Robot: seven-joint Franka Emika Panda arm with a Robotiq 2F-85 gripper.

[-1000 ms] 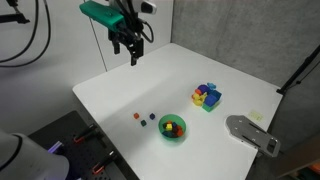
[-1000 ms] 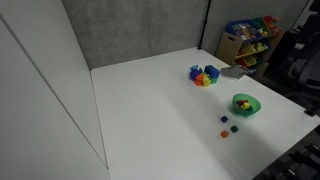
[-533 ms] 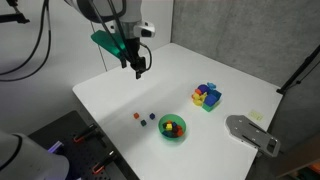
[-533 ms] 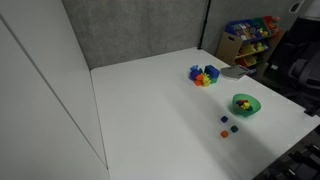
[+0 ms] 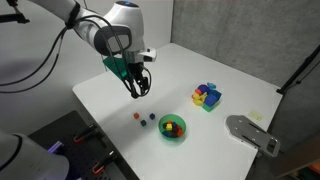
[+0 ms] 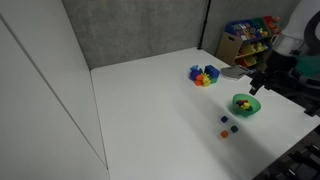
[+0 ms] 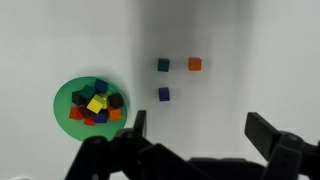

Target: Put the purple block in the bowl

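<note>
The purple block [image 7: 163, 94] is a tiny dark cube lying on the white table, in the wrist view just below a dark green cube [image 7: 162, 65] and near a red-orange cube [image 7: 194, 64]. The green bowl [image 7: 62, 92] lies to its left and holds several small coloured cubes. The bowl also shows in both exterior views [image 5: 173, 135] [image 6: 245, 110]. My gripper [image 7: 197, 125] [image 5: 138, 90] [image 6: 262, 84] is open and empty. It hangs above the table, short of the three cubes [image 5: 146, 119], touching nothing.
A cluster of larger blue, yellow and green blocks [image 5: 207, 96] [image 6: 204, 75] stands further back on the table. A grey metal bracket [image 5: 250, 132] sits at the table's edge. Shelves with toys [image 6: 248, 40] stand beyond the table.
The arm has come down and moved towards the three cubes and the bowl. It has come further into the exterior views. The gripper stays open.
</note>
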